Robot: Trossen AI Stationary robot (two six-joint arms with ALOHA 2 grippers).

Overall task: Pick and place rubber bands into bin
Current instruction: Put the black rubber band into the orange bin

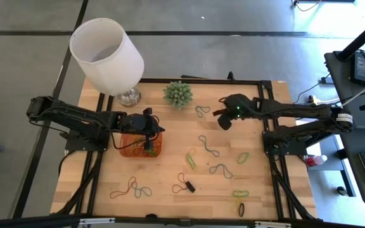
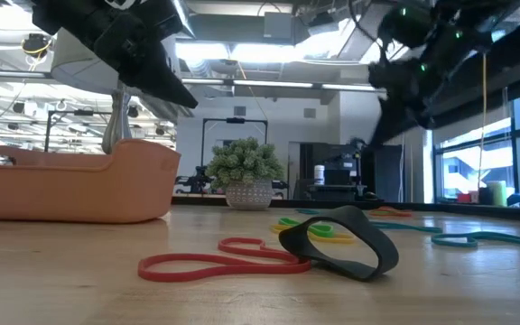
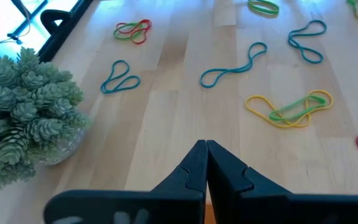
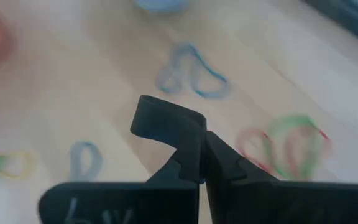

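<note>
The orange bin (image 1: 160, 142) stands left of the table's middle with a few rubber bands in it; in the low view the bin (image 2: 70, 181) shows at the left. My left gripper (image 1: 156, 129) hovers over the bin, shut (image 3: 205, 152) with nothing between its fingers. My right gripper (image 1: 224, 123) is raised over the far right part of the table, shut (image 4: 202, 152) on a black rubber band (image 4: 166, 124). Loose rubber bands lie flat on the wood: blue-grey (image 1: 203, 111), green (image 1: 191, 159), and a black one (image 2: 341, 239) beside a red one (image 2: 215, 262). My right gripper pinches the black rubber band between its two fingers, with a bent stretch of the band (image 4: 178, 132) sticking out past them. The fingers slant down, coming from the table's right. The band is lifted clear of the table.
A white lampshade (image 1: 106, 54) stands at the far left corner and a spiky green ball plant (image 1: 178, 94) at the far middle. More bands lie toward the near edge (image 1: 132, 189) and near right (image 1: 241, 193). Bare wood lies between the bin and the bands.
</note>
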